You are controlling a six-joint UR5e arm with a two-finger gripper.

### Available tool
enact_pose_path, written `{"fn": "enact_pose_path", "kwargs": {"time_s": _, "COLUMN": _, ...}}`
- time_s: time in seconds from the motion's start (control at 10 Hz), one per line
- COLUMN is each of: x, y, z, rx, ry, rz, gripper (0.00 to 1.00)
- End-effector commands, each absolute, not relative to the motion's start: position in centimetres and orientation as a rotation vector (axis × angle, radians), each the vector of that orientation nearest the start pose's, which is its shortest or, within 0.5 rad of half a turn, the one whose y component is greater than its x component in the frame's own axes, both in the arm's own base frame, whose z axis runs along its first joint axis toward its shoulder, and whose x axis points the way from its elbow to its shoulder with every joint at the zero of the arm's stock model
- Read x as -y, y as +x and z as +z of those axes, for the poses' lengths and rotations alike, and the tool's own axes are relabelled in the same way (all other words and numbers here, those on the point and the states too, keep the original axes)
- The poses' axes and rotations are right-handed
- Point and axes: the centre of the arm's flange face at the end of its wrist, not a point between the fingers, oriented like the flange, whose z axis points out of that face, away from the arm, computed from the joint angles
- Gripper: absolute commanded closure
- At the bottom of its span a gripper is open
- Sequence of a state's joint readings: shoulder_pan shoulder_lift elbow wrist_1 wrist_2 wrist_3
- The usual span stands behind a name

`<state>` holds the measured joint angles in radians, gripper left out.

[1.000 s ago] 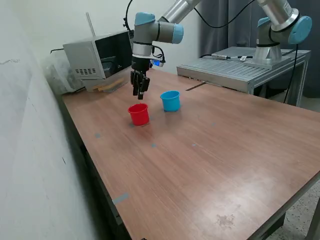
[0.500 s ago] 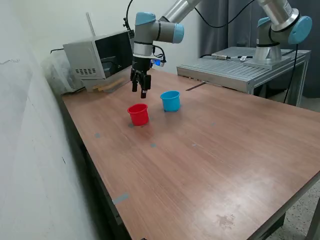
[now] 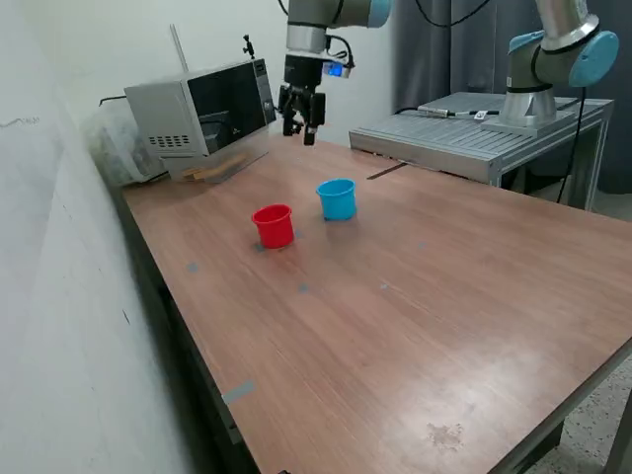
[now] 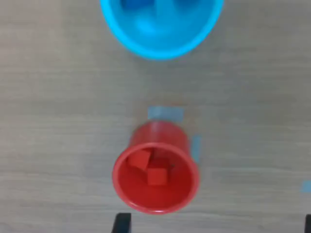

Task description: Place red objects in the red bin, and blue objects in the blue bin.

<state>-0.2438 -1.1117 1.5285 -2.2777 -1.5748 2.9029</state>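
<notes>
Gripper (image 3: 300,129): raised high, holding nothing; jaw opening cannot be told. Below it: red bin (image 4: 155,177) containing two red cubes (image 4: 149,168), sorted.

Tabletop (image 3: 415,296): two obstacles, red bin (image 3: 274,225) and blue bin (image 3: 337,198), standing apart with a bare strip between them, upper centre of the exterior view. Microwave-like box (image 3: 197,114) blocks the upper-left edge. Metal platform (image 3: 474,133) closes the upper right. Lower and right wood lies open.
</notes>
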Motion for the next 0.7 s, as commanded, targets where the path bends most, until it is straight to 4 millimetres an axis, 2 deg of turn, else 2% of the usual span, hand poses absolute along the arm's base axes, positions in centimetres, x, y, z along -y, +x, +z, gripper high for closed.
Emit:
{"fn": "enact_pose_path", "kwargs": {"time_s": 0.0, "x": 1.6, "y": -58.3, "z": 43.6, "rx": -2.265, "ry": -2.326, "rz": 0.330, "gripper": 0.00}}
{"fn": "enact_pose_path", "kwargs": {"time_s": 0.1, "x": 5.5, "y": -54.2, "z": 47.6, "rx": -2.169, "ry": -2.361, "rz": 0.362, "gripper": 0.00}}
{"fn": "enact_pose_path", "kwargs": {"time_s": 0.2, "x": 7.2, "y": -51.6, "z": 49.7, "rx": -2.099, "ry": -2.350, "rz": 0.411, "gripper": 0.00}}
{"fn": "enact_pose_path", "kwargs": {"time_s": 0.3, "x": 8.9, "y": -49.3, "z": 50.9, "rx": -2.063, "ry": -2.350, "rz": 0.407, "gripper": 0.00}}
{"fn": "enact_pose_path", "kwargs": {"time_s": 0.5, "x": 10.7, "y": -44.4, "z": 53.4, "rx": -2.080, "ry": -2.308, "rz": 0.327, "gripper": 0.00}}
{"fn": "enact_pose_path", "kwargs": {"time_s": 0.6, "x": 12.3, "y": -42.8, "z": 53.6, "rx": -2.030, "ry": -2.338, "rz": 0.294, "gripper": 0.00}}
